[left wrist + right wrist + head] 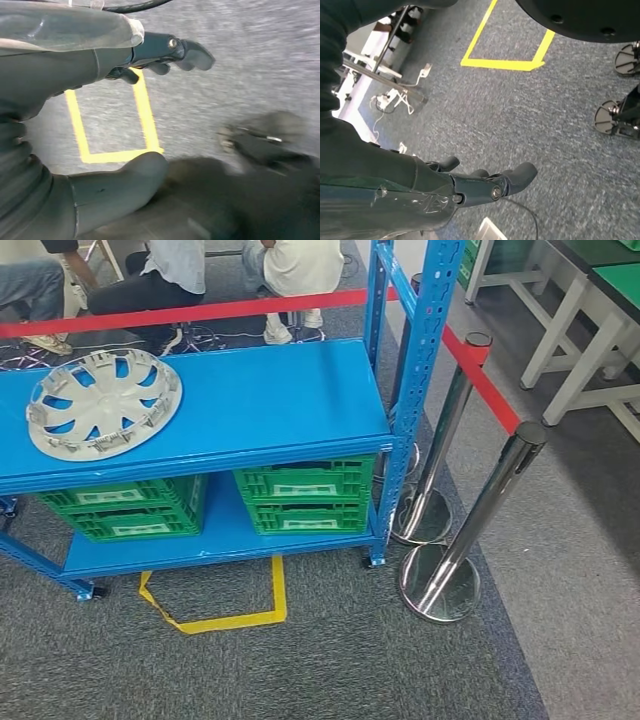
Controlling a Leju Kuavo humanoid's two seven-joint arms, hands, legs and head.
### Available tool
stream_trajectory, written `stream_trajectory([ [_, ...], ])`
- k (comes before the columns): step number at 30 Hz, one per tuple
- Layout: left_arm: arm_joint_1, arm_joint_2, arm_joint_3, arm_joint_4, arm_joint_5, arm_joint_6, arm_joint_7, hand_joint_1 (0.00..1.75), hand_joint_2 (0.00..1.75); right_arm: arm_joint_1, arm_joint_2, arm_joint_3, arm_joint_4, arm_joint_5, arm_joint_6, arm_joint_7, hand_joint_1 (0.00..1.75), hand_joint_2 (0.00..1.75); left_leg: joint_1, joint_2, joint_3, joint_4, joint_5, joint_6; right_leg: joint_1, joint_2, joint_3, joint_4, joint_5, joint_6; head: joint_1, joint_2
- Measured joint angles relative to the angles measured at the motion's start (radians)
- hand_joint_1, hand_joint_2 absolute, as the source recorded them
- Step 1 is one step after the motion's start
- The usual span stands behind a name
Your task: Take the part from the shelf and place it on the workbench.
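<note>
The fingers of the left hand lie stretched out and apart, holding nothing, over grey carpet and a yellow floor marking; the right hand hangs the same way, its fingers extended and empty above the carpet. Both arms seem lowered because no reach has begun. The part, a pale hubcap, lies flat on the top board of the blue shelf, toward its left end, above green crates. White-legged benches stand well apart, past the red barrier tape.
</note>
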Motion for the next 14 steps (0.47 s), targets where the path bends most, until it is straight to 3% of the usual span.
stream_trajectory([
  [6,0.032,0.001,0.099,-0.012,-0.046,-0.01,0.0,0.0,1.75,0.011,0.0,-0.04,-0.015,0.01,0.015,-0.003,0.0,1.75,0.0,0.0,0.001,0.0,-0.001,0.0,0.0,0.001,0.0,0.0,-0.002,0.0,0.0,0.0],
  [14,0.039,0.0,0.164,-0.023,-0.053,-0.011,0.0,0.0,1.75,0.015,0.0,-0.068,-0.026,0.01,0.019,-0.003,0.0,1.75,-0.001,0.001,0.001,0.0,-0.001,0.001,0.0,0.001,0.001,0.0,-0.002,0.0,0.0,0.0],
])
